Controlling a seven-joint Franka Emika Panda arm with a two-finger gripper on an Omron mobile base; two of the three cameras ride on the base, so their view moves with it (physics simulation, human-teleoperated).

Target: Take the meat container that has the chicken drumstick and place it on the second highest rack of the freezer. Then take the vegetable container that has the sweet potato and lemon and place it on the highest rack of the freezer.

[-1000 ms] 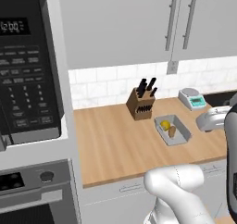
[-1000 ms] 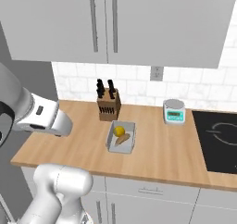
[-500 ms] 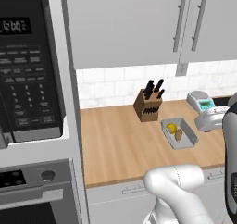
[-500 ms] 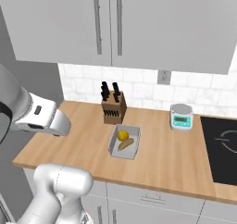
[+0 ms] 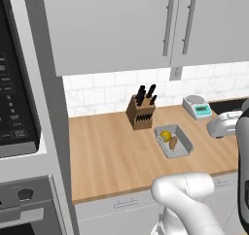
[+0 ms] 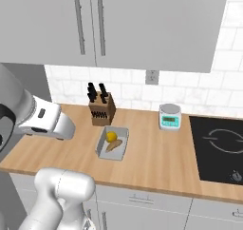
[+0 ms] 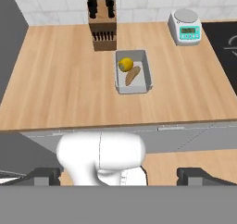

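On counter — tray (image 7: pixel 133 72) with lemon (image 7: pixel 125 64), sweet potato (image 7: pixel 132 76) | fingers (image 7: pixel 46 174) spread wide, well short

Knife block (image 5: pixel 141 113), kitchen scale (image 6: pixel 170 116), cooktop (image 6: pixel 219 147) on wooden counter (image 5: pixel 112 156)

You see wooden counter (image 5: pixel 112 151) under white cupboards (image 5: pixel 146 25). Grey tray (image 5: pixel 173 142) sits on counter, near middle right. Lemon (image 5: pixel 166 135) and sweet potato (image 5: pixel 173 142) lie inside tray, touching. Knife block (image 5: pixel 140 113) stands just behind tray, black handles sticking up. Small scale (image 5: pixel 197 106) sits by wall, right of block. Black microwave (image 5: pixel 14 98) at your far left, oven (image 5: pixel 26 209) below it.
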